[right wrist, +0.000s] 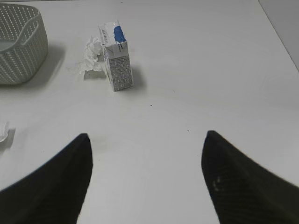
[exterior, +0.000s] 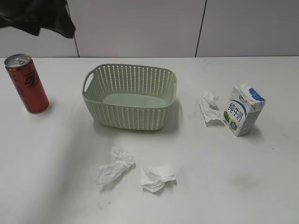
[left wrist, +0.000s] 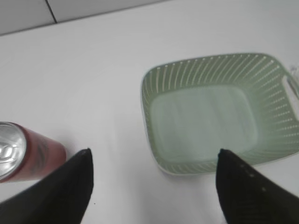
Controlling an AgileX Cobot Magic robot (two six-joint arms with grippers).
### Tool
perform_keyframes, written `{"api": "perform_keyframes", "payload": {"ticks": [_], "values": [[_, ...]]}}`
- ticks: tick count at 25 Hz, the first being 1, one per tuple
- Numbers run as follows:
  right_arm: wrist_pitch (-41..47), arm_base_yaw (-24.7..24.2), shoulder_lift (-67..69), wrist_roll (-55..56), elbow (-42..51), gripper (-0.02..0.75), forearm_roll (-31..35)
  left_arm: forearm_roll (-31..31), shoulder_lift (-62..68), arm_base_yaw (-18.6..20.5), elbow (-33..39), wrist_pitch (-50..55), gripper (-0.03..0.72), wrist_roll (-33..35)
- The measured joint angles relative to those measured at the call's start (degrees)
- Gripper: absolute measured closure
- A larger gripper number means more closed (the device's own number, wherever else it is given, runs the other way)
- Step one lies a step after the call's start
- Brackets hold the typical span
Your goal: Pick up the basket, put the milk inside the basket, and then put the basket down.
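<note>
The left gripper (left wrist: 154,186) hangs above the table (exterior: 56,186) with its jaws spread wide and nothing between them. The basket (left wrist: 205,112) sits ahead of it and a little to its right, empty and flat on the table, its near rim just beyond the right finger. The red can (left wrist: 25,151) stands upright just off the left finger, apart from it. That stance probably suits a drop onto the basket's rim or side handle for the lift.

The right gripper (right wrist: 147,182) is likewise wide open and empty. The milk (right wrist: 116,56) stands upright well ahead of it and slightly left, with a crumpled tissue (right wrist: 91,56) touching its far-left side. The open span likely lets the jaws pass around the carton.

Two more tissue wads (exterior: 135,172) lie in front of the basket. Nothing is lifted yet.
</note>
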Motion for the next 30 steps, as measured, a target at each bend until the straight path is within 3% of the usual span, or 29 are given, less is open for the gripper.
{"api": "perform_keyframes", "payload": {"ticks": [12, 19, 22, 27, 30], "values": [[0.0, 0.0, 0.0, 0.0, 0.0, 0.185, 0.0, -0.13, 25.97, -0.45, -12.18, 0.13, 0.085, 0.0], [-0.02, 0.0, 0.0, 0.0, 0.0, 0.185, 0.0, -0.13, 33.01, -0.45, -13.88, -3.02, 0.109, -1.2], [-0.02, 0.0, 0.0, 0.0, 0.0, 0.185, 0.0, 0.44, 34.03, -0.45, -13.9, -4.16, 0.217, -4.52], [-0.07, 0.0, 0.0, 0.0, 0.0, 0.185, 0.0, 0.96, 34.87, -0.45, -13.9, -4.75, 0.571, -6.36], [-0.07, 0.0, 0.0, 0.0, 0.0, 0.185, 0.0, 0.96, 34.92, -0.45, -13.94, -5.34, 0.683, -8.26]]}}
